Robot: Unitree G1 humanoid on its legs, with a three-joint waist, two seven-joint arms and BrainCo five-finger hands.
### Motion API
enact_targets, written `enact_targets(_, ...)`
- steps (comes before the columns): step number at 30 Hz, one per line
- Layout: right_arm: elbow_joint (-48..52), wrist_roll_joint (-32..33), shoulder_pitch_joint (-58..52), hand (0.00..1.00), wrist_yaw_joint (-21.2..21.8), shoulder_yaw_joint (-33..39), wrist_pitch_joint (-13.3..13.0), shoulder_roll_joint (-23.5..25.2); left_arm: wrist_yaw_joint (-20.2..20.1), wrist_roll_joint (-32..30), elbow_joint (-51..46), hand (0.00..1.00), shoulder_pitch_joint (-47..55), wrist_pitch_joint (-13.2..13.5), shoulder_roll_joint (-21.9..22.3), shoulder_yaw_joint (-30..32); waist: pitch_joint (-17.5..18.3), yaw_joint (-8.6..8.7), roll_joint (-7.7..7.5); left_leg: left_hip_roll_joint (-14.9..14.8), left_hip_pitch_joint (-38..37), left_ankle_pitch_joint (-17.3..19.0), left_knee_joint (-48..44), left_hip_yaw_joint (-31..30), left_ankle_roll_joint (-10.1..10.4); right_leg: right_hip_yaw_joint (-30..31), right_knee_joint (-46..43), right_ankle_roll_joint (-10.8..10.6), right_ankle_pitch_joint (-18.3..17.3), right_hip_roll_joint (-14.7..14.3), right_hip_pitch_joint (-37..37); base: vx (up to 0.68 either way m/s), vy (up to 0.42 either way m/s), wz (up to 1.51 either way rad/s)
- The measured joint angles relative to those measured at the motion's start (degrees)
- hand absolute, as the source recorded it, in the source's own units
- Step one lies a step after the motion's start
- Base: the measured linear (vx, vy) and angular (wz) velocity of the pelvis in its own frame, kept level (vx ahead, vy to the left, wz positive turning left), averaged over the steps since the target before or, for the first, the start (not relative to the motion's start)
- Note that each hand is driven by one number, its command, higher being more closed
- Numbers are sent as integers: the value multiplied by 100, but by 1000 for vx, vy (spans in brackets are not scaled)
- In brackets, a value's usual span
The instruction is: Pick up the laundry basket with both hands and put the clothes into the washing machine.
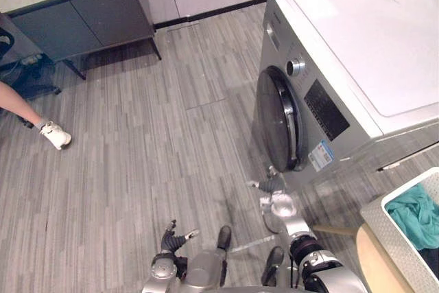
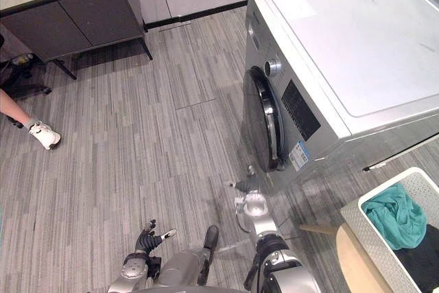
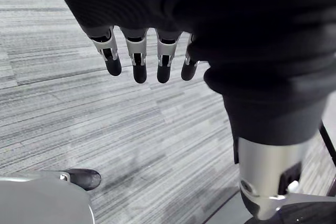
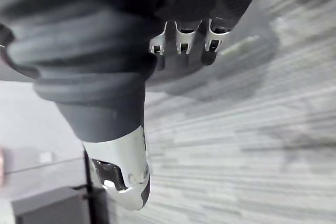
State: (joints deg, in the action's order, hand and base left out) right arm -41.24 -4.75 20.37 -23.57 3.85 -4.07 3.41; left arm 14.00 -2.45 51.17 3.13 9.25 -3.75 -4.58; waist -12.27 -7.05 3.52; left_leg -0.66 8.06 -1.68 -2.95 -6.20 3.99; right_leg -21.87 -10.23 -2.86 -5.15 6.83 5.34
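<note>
At six o'clock, the left hand (image 1: 171, 239) and right hand (image 1: 271, 186) are being held open and empty, apparently readied for grasping. At four o'clock, the laundry basket (image 2: 367, 235) is being left untouched, clothes (image 2: 394, 214) inside. At two, the door (image 1: 278, 118) of the washing machine (image 1: 363, 46) is being shown closed; open floor (image 1: 137, 142) is being offered toward ten.

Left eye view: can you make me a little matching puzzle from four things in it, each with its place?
1 silver front-loading washing machine
2 white perforated laundry basket
3 teal cloth
4 dark grey low cabinet

A inside the basket
B upper left corner
C lower right corner
D upper right

Pairs: 1-D, 2-C, 3-A, 4-B
</note>
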Motion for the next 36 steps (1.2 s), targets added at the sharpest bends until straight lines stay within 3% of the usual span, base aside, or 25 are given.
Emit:
enact_targets(3,1,-145,142,0,-370,314,52,-11,21,9,-6,0,-5,5,14,-34,0,4,-2,-2,0,-1,-5,0,1,-6,4,-1,0,-5,-1,108,-46,-3)
enact_targets(9,-109,-127,789,0,-506,439,98,-184,55,23,-24,0,-62,11,2,-36,-97,-28,-22,-13,229,-2,-172,-10,1,-3,-193,38,-75,17,221,14,-20,0)
enact_targets(15,-1081,671,2683,0,-227,413,14,-837,57,201,-292,0,-479,84,-150,-35,-814,-250,-49,-12,706,-116,-285,-201,27,-63,-980,229,-395,153,931,-168,-39,12)
enact_targets(18,-1415,1058,3060,0,-88,264,-10,-1155,56,303,-387,0,-592,128,-219,-32,-949,-333,-42,-2,863,-282,-107,-410,110,-271,-1148,254,-410,215,1141,-144,-54,28)
enact_targets(23,-1378,1609,3382,0,-23,26,-156,-1083,60,415,-389,0,-918,146,-216,-160,-1029,-386,7,-16,1137,-511,83,-853,222,-697,-1264,349,-488,240,1320,-72,-70,39)
enact_targets(26,-1146,1963,3417,0,-12,-416,-243,-860,71,415,-389,0,-1121,185,-160,-270,-1036,-578,20,-32,1213,-518,93,-1064,273,-883,-1382,381,-631,240,1362,-22,-123,31)
enact_targets(29,-1116,2324,3996,0,-9,-482,-309,-556,106,415,-533,0,-1231,245,-85,-308,-1089,-783,124,-47,1376,-578,123,-1447,383,-1272,-1528,426,-851,260,1400,-9,-155,53)
enact_targets(32,-673,2336,4587,0,309,-872,-459,-323,110,413,-697,0,-1210,246,-89,-449,-1116,-1155,175,12,1433,-640,167,-1690,468,-1583,-1925,456,-1182,449,1440,49,-193,63)
enact_targets(36,-158,2312,5537,0,499,-1063,-692,-196,106,414,-1024,0,-1165,285,-42,-447,-1126,-1401,196,99,1495,-642,159,-1919,470,-1997,-2204,425,-1434,625,1377,90,-209,61)
